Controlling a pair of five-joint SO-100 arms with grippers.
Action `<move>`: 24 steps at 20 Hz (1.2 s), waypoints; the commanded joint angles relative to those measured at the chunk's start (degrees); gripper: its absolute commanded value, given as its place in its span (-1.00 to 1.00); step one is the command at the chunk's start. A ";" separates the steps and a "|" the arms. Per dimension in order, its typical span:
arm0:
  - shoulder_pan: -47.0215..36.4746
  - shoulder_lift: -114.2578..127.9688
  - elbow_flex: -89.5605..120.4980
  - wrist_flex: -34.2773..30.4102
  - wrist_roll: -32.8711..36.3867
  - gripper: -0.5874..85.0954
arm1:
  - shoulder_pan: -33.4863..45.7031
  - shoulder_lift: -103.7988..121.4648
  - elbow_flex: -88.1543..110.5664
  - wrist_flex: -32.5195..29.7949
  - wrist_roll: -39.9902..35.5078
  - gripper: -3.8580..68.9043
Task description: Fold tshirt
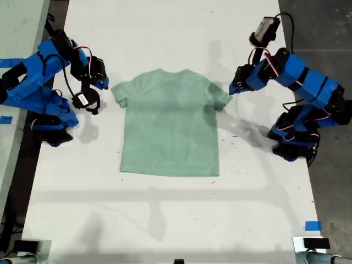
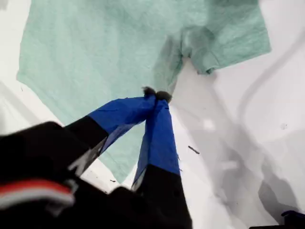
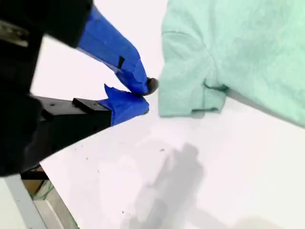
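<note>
Pale mint-green short-sleeved cloth tshirt point(image 1: 170, 124) was seen spread flat, neck toward the far edge of the white counter point(image 1: 165, 220), roughly centred between its two side edges. No fold was made yet.

Handling, as judged: light, limp, no stiffness; it would likely drape and drag on the counter rather than hold shape. Pinching a single layer at a sleeve hem or shoulder seam seemed the best hold; hem corners for the later fold.

First end effector point(image 2: 155, 94), on the arm at the exterior view's right, was seen clenched, tips together, over the cloth edge just below the sleeve at the armpit. Whether fabric was actually pinched could not be told.

Second end effector point(image 3: 145, 98), on the arm at the exterior view's left, was placed just beside the other sleeve's point(image 3: 188, 86) hem, over bare counter. Jaws were seen nearly together with nothing between them; contact with the sleeve could not be confirmed.

Risk, as judged: a closed pinch could snag two layers or slide the whole shirt.
</note>
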 commanded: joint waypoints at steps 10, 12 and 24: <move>-5.10 -14.41 -10.20 1.76 10.37 -0.93 | 4.57 -6.42 -5.80 -2.02 -8.79 -0.88; -6.24 -15.47 -10.20 1.67 10.55 -0.81 | 5.62 -8.96 -5.80 -3.43 -10.72 -0.73; -5.80 -18.54 -10.28 -0.53 10.90 -0.67 | 14.94 -24.52 1.49 -20.13 -29.44 -0.21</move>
